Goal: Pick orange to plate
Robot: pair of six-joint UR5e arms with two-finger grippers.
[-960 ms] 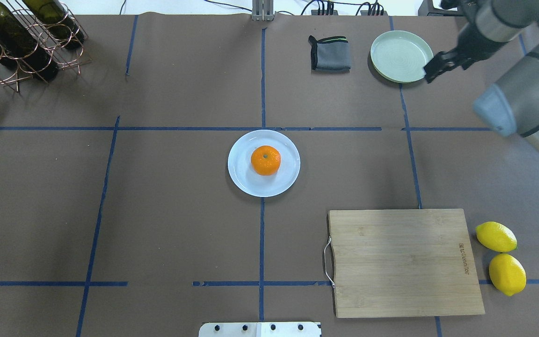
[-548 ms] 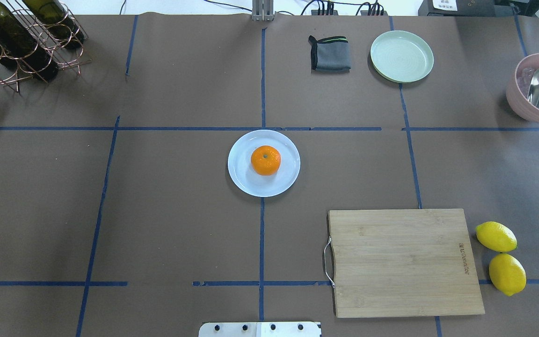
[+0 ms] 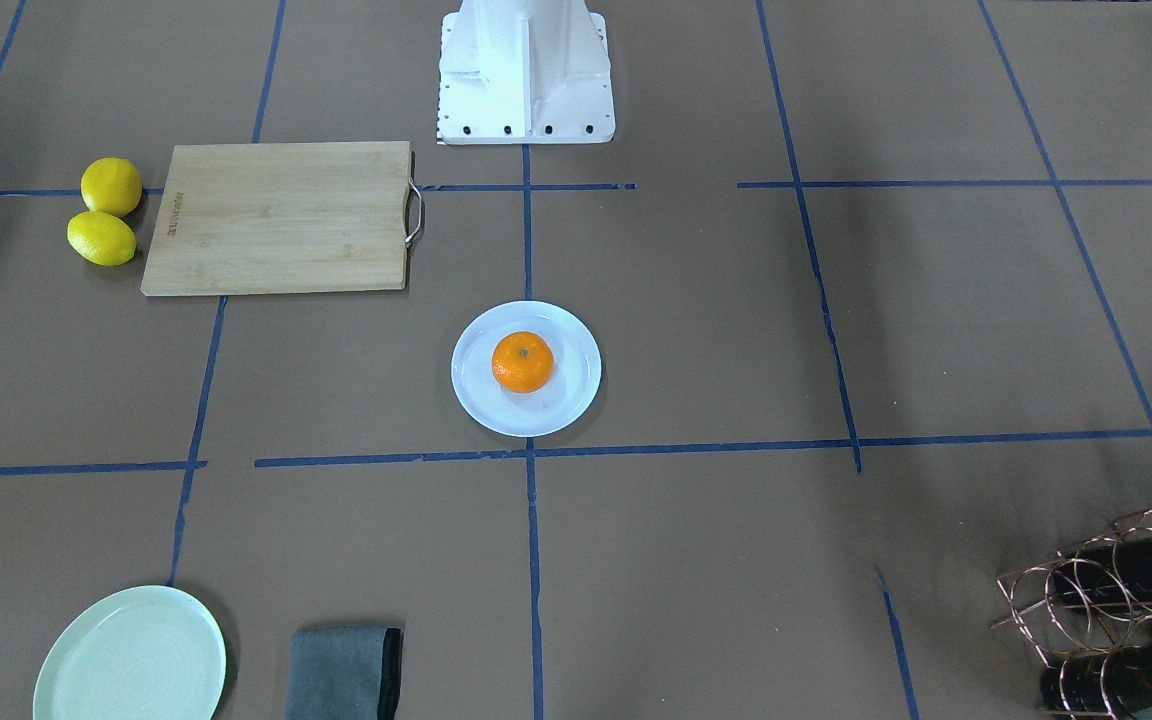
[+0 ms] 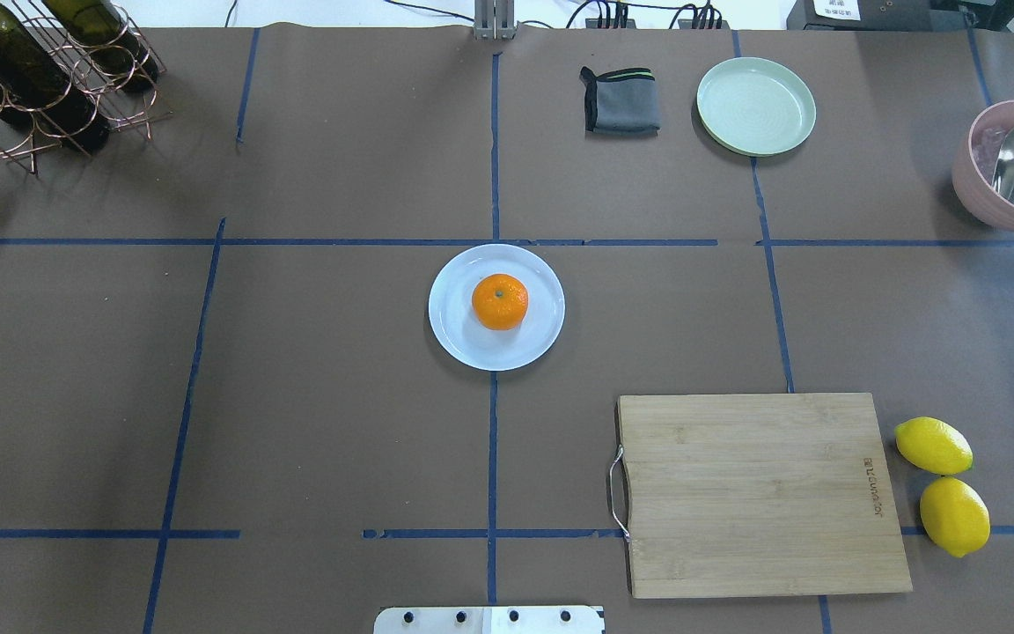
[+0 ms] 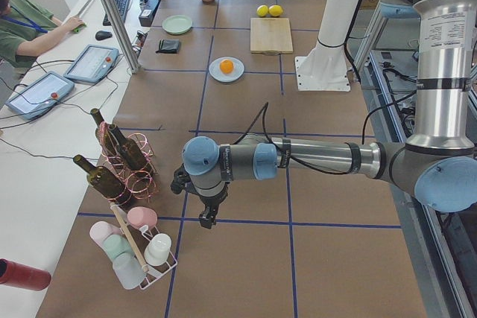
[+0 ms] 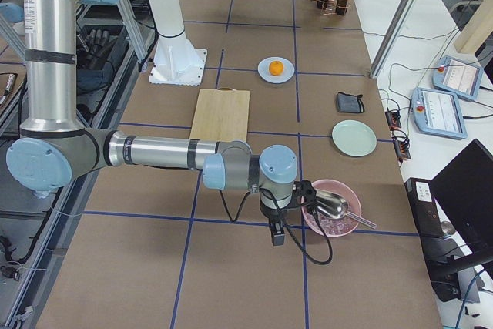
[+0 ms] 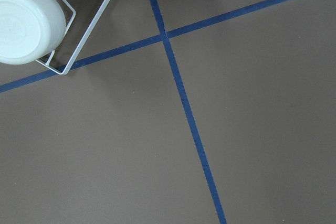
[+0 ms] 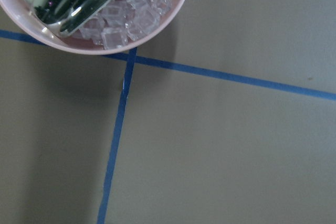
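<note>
Placement looks done: small round bright-orange fruit [image 4: 500, 302] sits centred on white round plate [image 4: 459, 339], mid-bench [image 4: 296, 423], far from edges. At opposite bench ends: left gripper [image 5: 206, 220], right gripper [image 6: 277, 235]; whether clenched or released, cannot tell. Best: leave plate untouched.

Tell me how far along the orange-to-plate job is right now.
Done, it seems: the orange sits on the white plate, with no gripper touching it. In hand: nothing; the left gripper and the right gripper hang far off to either side of it. Left: nothing that I can see.
</note>
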